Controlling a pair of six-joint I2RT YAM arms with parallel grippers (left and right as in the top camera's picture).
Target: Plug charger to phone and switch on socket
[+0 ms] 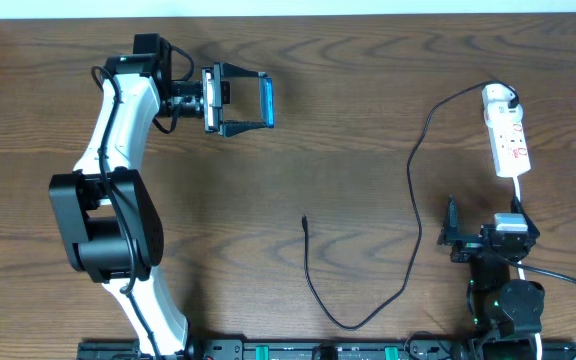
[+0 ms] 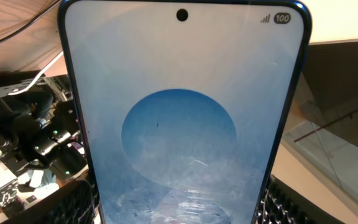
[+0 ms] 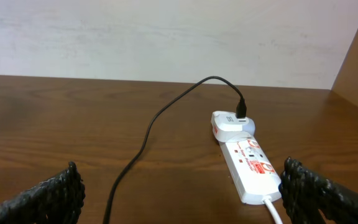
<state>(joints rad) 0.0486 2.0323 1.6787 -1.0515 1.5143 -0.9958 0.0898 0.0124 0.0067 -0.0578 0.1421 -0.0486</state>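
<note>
My left gripper (image 1: pixel 264 100) is shut on the phone (image 1: pixel 268 101) at the back left, gripping its two long edges. In the left wrist view the phone's blue screen (image 2: pixel 182 124) fills the frame between the fingers (image 2: pixel 73 208). The charger cable (image 1: pixel 412 200) lies loose on the table. Its small plug tip (image 1: pixel 304 219) is free near the middle, and its other end sits in a white adapter (image 3: pixel 232 123) on the socket (image 1: pixel 509 135). My right gripper (image 1: pixel 484 214) stands open near the socket (image 3: pixel 252 165), holding nothing, and the cable (image 3: pixel 157 121) runs past its left side.
The socket's white cord (image 3: pixel 273 208) runs back toward my right arm. A pale wall edges the far side of the wooden table (image 1: pixel 348 120). Clutter with green lights (image 2: pixel 23 137) shows behind the phone in the left wrist view.
</note>
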